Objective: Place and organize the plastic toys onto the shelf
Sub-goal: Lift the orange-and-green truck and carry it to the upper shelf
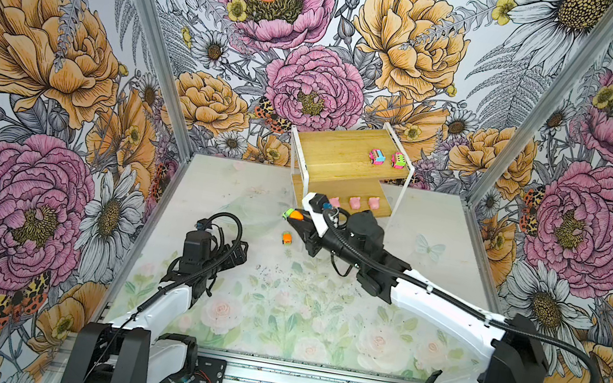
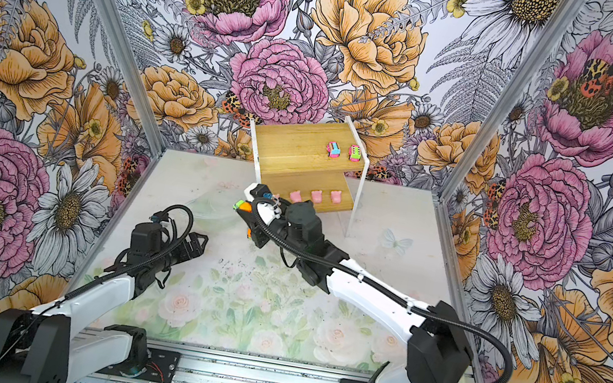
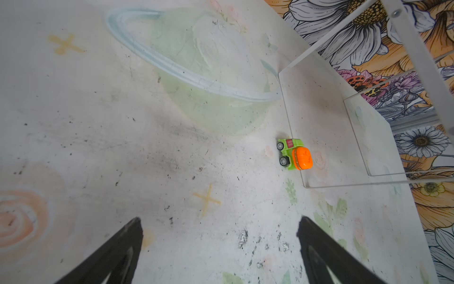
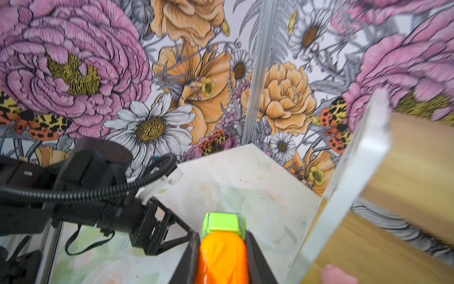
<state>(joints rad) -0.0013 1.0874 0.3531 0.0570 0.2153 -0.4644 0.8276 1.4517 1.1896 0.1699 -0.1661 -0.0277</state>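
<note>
- Pinching an orange-and-green car (image 4: 222,221), the right gripper (image 4: 222,234) hangs just beside the shelf's (image 1: 328,150) front corner, off the table (image 1: 317,321).
- Two pink cars (image 1: 377,156) sit at the right end of the shelf's upper board; bare board beside them looks the best spot.
- Rise clear of the white frame (image 1: 404,200) first; release only once wheels touch, as it may roll.
- Pink pigs (image 1: 355,202) line the shelf's lower board.
- Second orange car (image 1: 287,238) lies on the table before the shelf; left gripper (image 3: 219,218), spread wide, hovers near it.
</note>
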